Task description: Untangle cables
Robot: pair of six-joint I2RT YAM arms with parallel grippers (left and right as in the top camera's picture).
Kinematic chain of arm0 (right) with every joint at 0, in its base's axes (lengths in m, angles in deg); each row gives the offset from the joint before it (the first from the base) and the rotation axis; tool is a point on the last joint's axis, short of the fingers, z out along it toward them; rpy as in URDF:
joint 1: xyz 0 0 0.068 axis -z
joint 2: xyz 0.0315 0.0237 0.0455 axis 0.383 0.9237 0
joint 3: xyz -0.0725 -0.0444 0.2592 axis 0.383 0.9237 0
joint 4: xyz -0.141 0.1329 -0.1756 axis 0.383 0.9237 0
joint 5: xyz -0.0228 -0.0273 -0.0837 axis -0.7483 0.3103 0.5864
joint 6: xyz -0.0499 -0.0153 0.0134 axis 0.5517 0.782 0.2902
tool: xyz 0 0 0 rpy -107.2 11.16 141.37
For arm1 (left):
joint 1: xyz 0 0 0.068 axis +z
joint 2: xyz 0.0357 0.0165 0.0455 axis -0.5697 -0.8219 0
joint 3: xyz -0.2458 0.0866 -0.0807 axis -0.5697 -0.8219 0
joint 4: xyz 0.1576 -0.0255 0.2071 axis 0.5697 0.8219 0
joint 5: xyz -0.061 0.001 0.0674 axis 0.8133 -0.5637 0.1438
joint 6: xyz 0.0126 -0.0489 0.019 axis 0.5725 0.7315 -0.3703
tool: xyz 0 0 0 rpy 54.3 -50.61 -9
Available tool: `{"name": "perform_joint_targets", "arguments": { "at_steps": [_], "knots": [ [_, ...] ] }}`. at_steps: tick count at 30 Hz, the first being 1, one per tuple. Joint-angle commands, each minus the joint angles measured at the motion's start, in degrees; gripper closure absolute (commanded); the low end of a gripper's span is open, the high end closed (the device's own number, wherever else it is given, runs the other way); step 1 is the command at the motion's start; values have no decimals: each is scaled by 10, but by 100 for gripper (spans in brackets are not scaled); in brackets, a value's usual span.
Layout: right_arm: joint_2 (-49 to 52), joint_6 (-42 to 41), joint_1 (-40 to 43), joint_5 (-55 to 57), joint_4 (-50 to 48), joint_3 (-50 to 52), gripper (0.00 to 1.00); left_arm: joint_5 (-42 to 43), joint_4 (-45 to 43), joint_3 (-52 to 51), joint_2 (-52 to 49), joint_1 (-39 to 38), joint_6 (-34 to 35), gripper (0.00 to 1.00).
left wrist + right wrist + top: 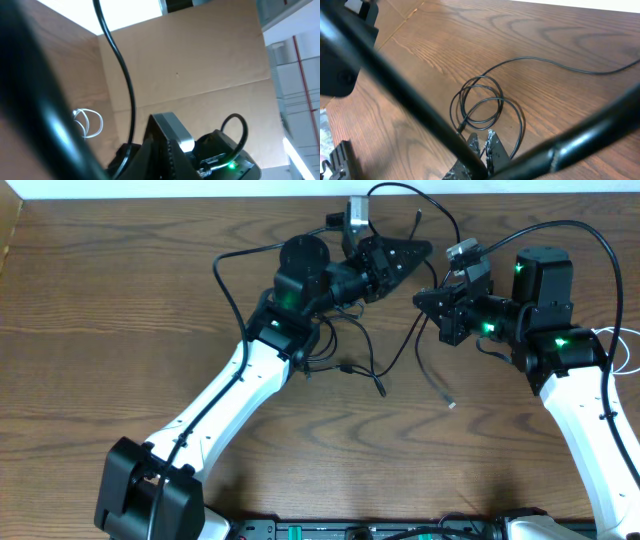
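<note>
Thin black cables (345,350) lie looped on the wooden table below my left arm. One strand runs down to a plug end (450,402). My left gripper (418,250) is raised at top centre and shut, seemingly on a thin black cable that arches up. In the left wrist view its jaws (161,137) are dark and closed. My right gripper (422,298) faces it closely and is shut on a thin black cable. The right wrist view shows that strand between the jaws (483,141), above a black coil (480,102). A white cable (628,350) lies at the right edge.
The white cable loop also shows in the left wrist view (89,122). Close-up stretches of the held black cable cross both wrist views, one at the left (45,110) and one diagonally (405,90). A cardboard wall (200,60) stands at the side of the table.
</note>
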State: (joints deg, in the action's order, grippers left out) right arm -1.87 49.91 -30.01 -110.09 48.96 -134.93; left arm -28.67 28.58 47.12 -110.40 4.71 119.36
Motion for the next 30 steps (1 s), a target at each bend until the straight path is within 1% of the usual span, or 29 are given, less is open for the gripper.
{"name": "perform_joint_targets", "arguments": {
  "at_steps": [1, 2, 3, 4, 7, 9, 10, 11, 12, 13, 14, 16, 18, 19, 20, 22, 23, 24, 27, 30],
  "knots": [
    [-4, -9, -2, 63, 0, -7, 99, 12, 40, 7, -2, 24, -94, 78],
    [-4, -15, -2, 105, 4, -7, 99, 9, 76, 7, -2, 31, -137, 76],
    [-4, -17, -2, 165, 14, -7, 99, -2, 146, 7, -2, 42, -208, 66],
    [-4, -17, -2, 188, 21, -7, 99, -12, 184, 7, -2, 48, -240, 62],
    [-4, -17, -2, 249, 39, -7, 99, -45, 282, 7, -2, 66, -324, 53],
    [-4, -17, -2, 277, 42, -7, 99, -61, 326, 7, -2, 76, -365, 50],
    [-4, -17, 1, 292, 40, -8, 99, -76, 364, 7, -2, 86, -397, 48],
    [-5, -17, 3, 297, 39, -9, 99, -84, 385, 7, -2, 91, -412, 44],
    [-5, -17, 12, 304, 41, -17, 99, -94, 434, 7, -2, 103, -444, 38],
    [-5, -18, 20, 316, 44, -28, 99, -97, 457, 7, -2, 110, -454, 38],
    [-5, -34, 32, 343, 51, -45, 99, -101, 506, 7, -2, 123, -471, 38],
    [-5, -46, 52, 371, 67, -73, 99, -108, 549, 7, -2, 136, -494, 38],
    [-5, -47, 83, 397, 90, -115, 99, -168, 619, 7, -2, 149, -520, 39],
    [-5, -47, 94, 405, 95, -127, 99, -192, 634, 7, -2, 151, -523, 39],
    [-5, -47, 115, 414, 108, -151, 99, -242, 661, 7, -2, 154, -523, 39],
    [-5, -47, 155, 435, 129, -188, 98, -306, 697, 7, -2, 156, -539, 40],
    [-5, -47, 165, 444, 133, -195, 99, -316, 705, 7, -2, 156, -545, 40],
    [-5, -51, 189, 481, 141, -209, 99, -330, 719, 7, -2, 156, -546, 40],
    [-5, -86, 231, 551, 154, -213, 99, -330, 735, 7, -2, 156, -546, 40],
    [7, -130, 283, 572, 190, -211, 99, -334, 741, 7, -2, 156, -546, 40]
  ]
}}
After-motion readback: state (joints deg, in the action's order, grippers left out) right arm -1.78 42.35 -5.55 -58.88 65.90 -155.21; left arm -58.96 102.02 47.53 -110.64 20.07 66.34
